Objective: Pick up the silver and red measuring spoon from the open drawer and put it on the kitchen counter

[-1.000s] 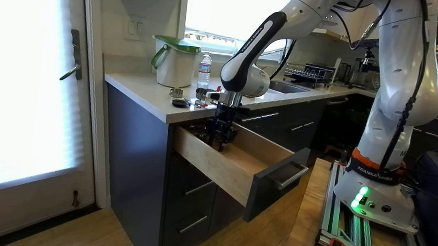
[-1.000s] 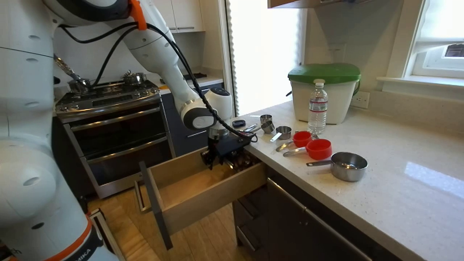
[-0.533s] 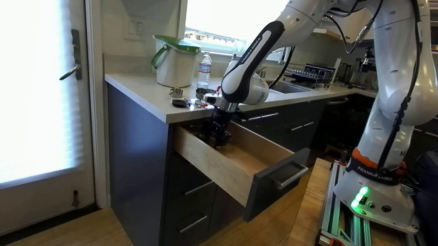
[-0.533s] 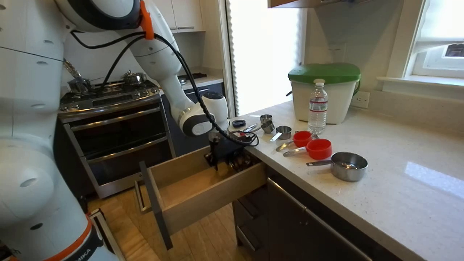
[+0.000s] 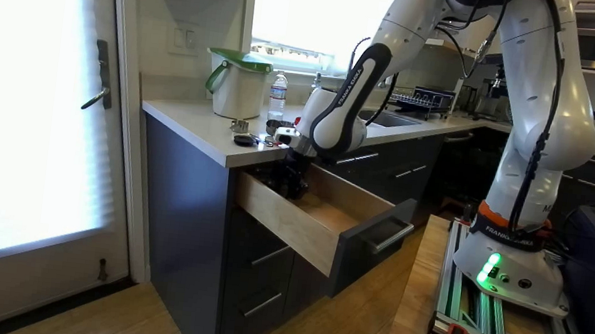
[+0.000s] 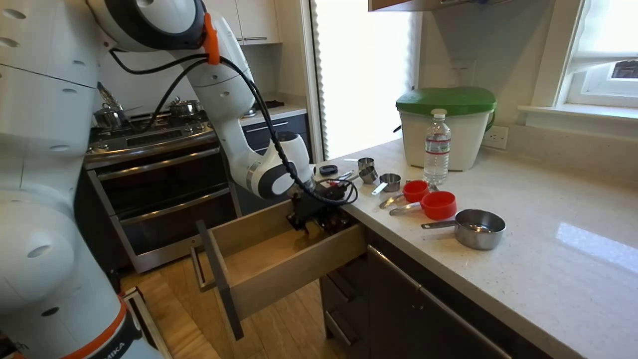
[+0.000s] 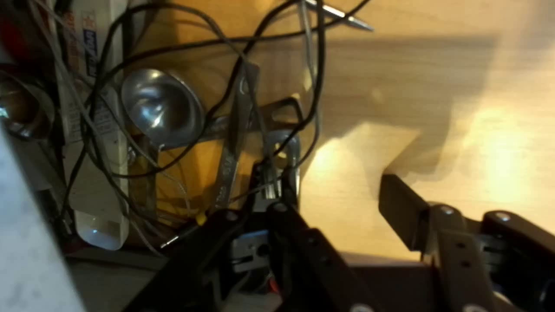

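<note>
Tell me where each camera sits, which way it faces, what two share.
Exterior view: beside the drawer, looking across it toward the window; arm and base in right half.
Exterior view: on the drawer's opposite side, facing stove and counter; arm in left half.
Wrist view: on the arm, looking down into the drawer; open tool at bottom.
Both exterior views share drawer, counter, water bottle.

Drawer point(image 6: 299, 273): wood, smooth, grained — front panel point(image 5: 348, 262) matt.
Kitchen counter point(image 6: 558, 199): stone-like, smooth, glossy where light falls.
Round-bowled utensil point(image 7: 162, 106): metal, polished.
Red cups point(image 6: 438, 205): plastic-looking bowls, shiny metal handles point(image 6: 404, 208).
Near cup point(image 6: 481, 232): metal, shiny.
Far bin point(image 5: 241, 92): smooth plastic — lid point(image 6: 448, 99) too.
Bottle point(image 6: 437, 154): clear, glossy plastic.
</note>
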`<control>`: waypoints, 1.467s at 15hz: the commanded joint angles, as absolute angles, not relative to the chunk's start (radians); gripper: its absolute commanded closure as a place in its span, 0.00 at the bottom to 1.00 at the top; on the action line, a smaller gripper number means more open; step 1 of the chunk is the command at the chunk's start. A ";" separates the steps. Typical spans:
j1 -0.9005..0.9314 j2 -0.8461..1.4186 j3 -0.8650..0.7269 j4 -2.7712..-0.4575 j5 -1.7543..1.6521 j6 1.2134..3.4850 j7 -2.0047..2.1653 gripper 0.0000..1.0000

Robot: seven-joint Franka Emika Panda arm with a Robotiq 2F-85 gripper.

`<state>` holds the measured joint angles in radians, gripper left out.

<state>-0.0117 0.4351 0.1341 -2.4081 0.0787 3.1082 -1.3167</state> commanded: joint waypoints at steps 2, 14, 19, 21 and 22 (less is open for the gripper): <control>0.034 0.441 0.056 -2.391 -0.100 3.140 -1.170 0.49; -0.144 0.448 0.249 -2.354 -0.156 2.912 -1.149 0.45; -0.193 0.451 0.295 -2.345 -0.119 2.824 -1.190 0.42; -0.197 0.451 0.303 -2.340 -0.102 2.777 -1.209 0.42; -0.200 0.452 0.310 -2.336 -0.089 2.760 -1.226 0.42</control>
